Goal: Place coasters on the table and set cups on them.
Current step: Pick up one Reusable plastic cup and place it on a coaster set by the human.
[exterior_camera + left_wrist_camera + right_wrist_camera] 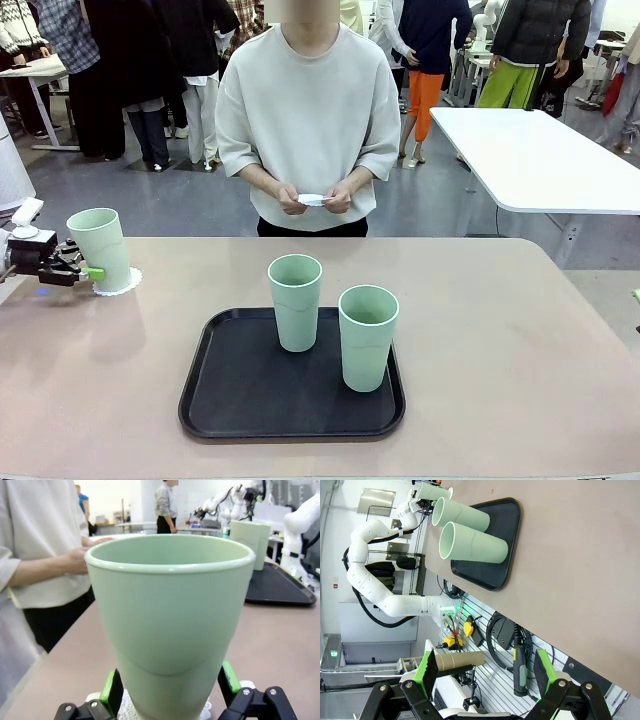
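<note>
On the table [500,330], left gripper [170,682] flanks a likely light, slick cup [170,610] near its base, clamped or released unclear; right gripper [486,672] gapes empty.

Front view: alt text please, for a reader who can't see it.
A pale mint-green tapered tumbler stands on a white lacy round coaster at the beige-pink table's left edge, the left pincer around its lower part. Two more tumblers stand on a black rounded tray; the person opposite holds another coaster.
</note>
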Available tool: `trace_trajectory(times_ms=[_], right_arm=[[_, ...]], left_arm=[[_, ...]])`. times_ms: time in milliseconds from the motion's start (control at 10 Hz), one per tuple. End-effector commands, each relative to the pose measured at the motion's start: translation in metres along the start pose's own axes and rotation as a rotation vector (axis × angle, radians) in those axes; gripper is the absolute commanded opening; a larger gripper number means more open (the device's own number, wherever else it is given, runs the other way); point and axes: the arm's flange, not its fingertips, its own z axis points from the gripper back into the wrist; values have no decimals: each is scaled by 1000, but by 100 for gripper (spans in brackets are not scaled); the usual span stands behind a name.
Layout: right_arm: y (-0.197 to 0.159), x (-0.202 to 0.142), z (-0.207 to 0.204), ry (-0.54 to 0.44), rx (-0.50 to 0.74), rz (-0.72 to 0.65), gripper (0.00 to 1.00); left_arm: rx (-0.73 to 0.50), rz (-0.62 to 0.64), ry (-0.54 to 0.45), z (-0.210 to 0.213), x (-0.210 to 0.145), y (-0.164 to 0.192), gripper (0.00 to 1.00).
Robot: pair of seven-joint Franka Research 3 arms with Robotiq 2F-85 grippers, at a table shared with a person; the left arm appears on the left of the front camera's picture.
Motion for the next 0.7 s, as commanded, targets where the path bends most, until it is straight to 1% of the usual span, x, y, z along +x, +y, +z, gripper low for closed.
trace_trajectory(times_ms=[0,600], right_arm=[[-1,1,-1,-7,18,13,100],[-1,1,-1,-7,18,13,100]], left_arm=[[-33,-36,46,1,-1,2,100],[-68,-9,106,5,-3,5,100]])
